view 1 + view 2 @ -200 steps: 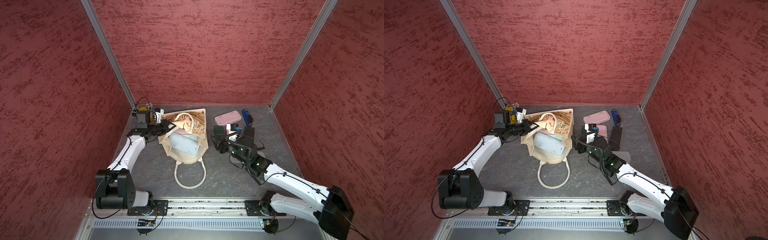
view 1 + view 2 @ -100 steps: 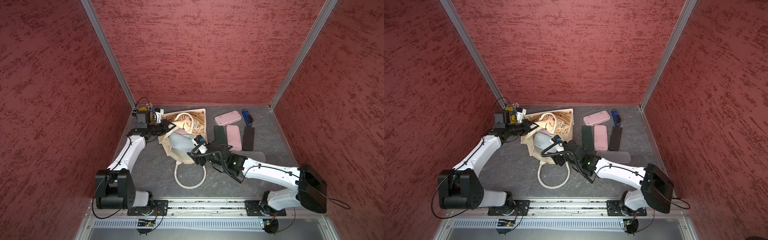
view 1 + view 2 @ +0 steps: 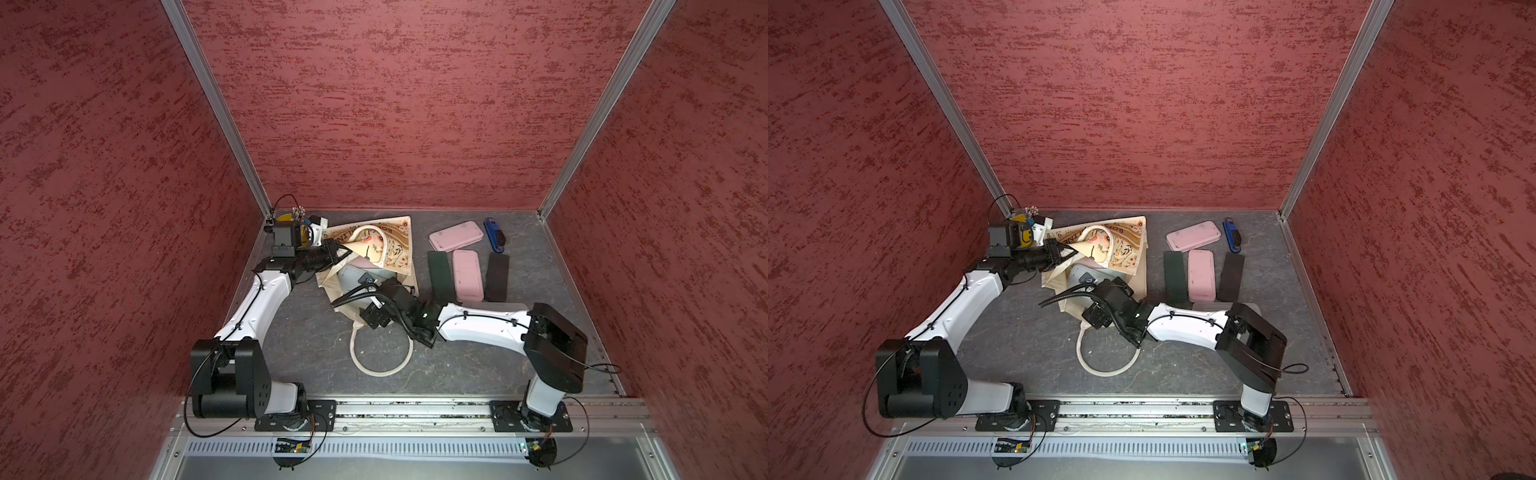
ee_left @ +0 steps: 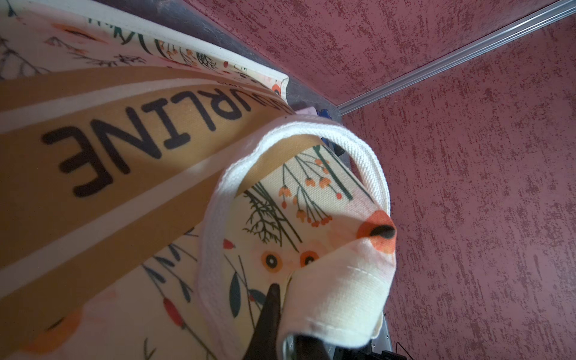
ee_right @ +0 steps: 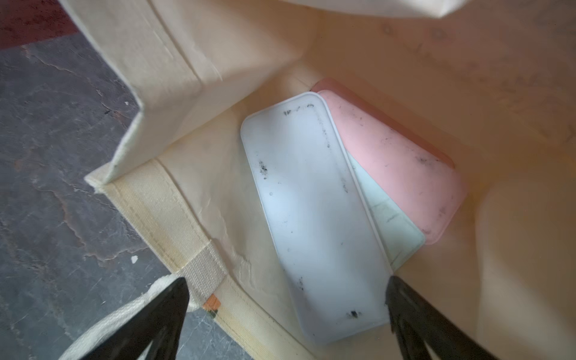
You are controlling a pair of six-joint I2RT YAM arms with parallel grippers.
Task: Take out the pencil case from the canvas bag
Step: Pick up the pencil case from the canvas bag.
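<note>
Pale pencil case (image 5: 314,212) lies inside canvas bag (image 3: 399,253) — prob. stiff, light, slick; pinch across its narrow width. Right pincer (image 5: 286,280) gapes at bag's mouth — left pincer (image 3: 337,252) clenched on bag's rim.

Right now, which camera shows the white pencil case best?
The right wrist view: the white pencil case lies close, nearly whole. Both top views show only a sliver beside the right arm; the left wrist view shows none.
</note>
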